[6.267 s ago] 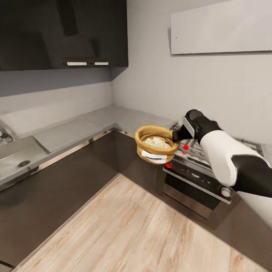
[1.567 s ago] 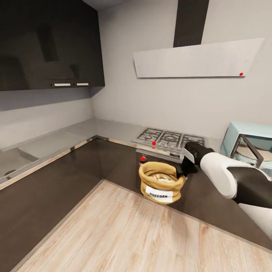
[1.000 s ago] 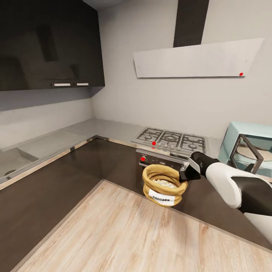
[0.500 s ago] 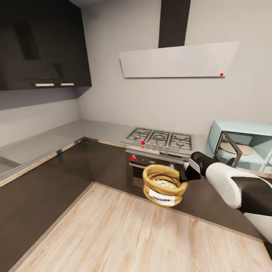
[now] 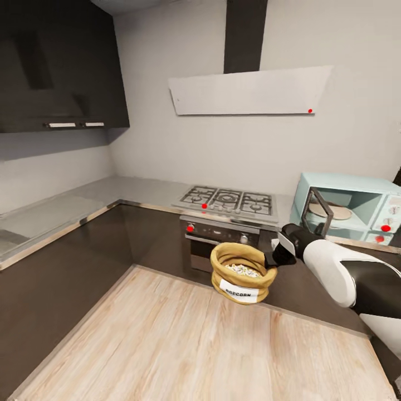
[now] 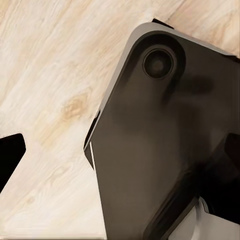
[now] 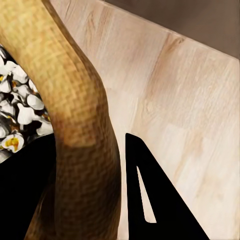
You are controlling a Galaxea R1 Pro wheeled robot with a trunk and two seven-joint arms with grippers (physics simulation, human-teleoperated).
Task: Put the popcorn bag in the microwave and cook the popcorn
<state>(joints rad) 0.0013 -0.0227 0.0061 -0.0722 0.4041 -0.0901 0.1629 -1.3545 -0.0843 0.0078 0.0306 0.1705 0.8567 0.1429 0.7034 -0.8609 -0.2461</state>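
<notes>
The right gripper [image 5: 274, 258] stays clamped on the rolled rim of the popcorn bag [image 5: 240, 273], carried above the wood floor [image 5: 184, 340] with popcorn [image 5: 243, 270] inside. The left gripper is empty. Beyond, past the hob [image 5: 228, 199], the view has swung right: the microwave [image 5: 348, 209] now shows almost whole, door open, so loading looks near.

Even, soft light with no clear source; shadows are faint. The dark cabinets [image 5: 61, 72] and countertop [image 5: 67, 214] give glossy reflections. The head view bends lines at its edges. Wrist views are slightly soft, with black silhouettes close up.
</notes>
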